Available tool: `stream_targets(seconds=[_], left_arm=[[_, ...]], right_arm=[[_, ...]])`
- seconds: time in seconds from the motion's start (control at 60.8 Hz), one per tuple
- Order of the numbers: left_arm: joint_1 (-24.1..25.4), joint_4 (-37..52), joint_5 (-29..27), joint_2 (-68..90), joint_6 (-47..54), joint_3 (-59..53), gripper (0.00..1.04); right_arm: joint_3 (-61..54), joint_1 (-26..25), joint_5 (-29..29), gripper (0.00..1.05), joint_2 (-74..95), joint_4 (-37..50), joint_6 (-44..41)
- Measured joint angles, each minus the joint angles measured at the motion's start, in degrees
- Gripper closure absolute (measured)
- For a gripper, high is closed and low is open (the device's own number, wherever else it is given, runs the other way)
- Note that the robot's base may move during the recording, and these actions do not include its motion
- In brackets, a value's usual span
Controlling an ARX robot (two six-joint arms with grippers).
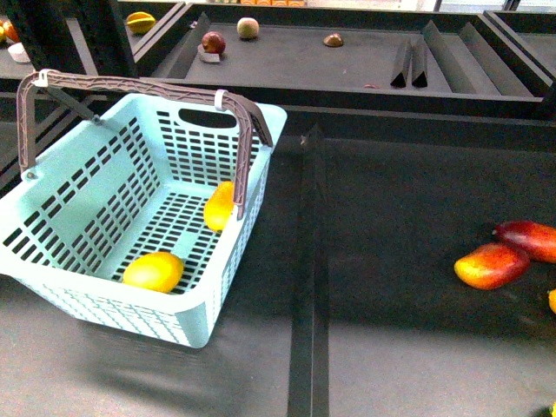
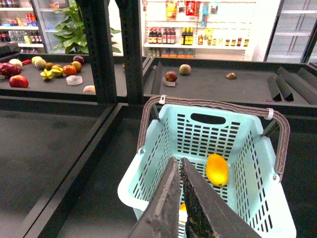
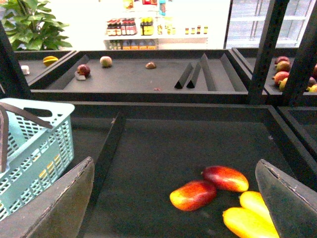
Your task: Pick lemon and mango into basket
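Item: basket (image 1: 195, 326) holding two yellow fruits, both my claws empty.

Nearest in the left wrist view, my left gripper (image 2: 181, 166), fingers pressed together on nothing, poised above the aqua basket. Inside, near the front wall, the lemon (image 1: 154, 271) on the slotted floor; further back, a yellow-orange oval fruit (image 1: 221, 206) against the right wall, partly behind the brown handle (image 1: 139, 85). To the right on the dark table, well apart from the basket, my right gripper (image 3: 173, 198) with fingers spread wide, empty; between them, two red-and-yellow mangoes (image 3: 194, 195) touching, two yellow fruits (image 3: 247, 222) just beside. Farthest, a rear shelf with an apple (image 1: 214, 42) and scattered fruit.
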Motion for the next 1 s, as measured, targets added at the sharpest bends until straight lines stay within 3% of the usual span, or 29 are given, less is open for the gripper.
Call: stream_targets(seconds=[0.296,0.773,1.004], left_arm=[[0.0,0.0,0.0,0.0,0.0,0.0,1.01],[0.0,0.0,0.0,0.0,0.0,0.0,0.06],[0.0,0.0,0.0,0.0,0.1,0.0,0.07]], right_arm=[[0.0,0.0,0.0,0.09,0.0,0.0,0.0],[0.0,0.0,0.0,0.09,0.0,0.0,0.0],[0.0,0.0,0.0,0.09,0.0,0.0,0.0]])
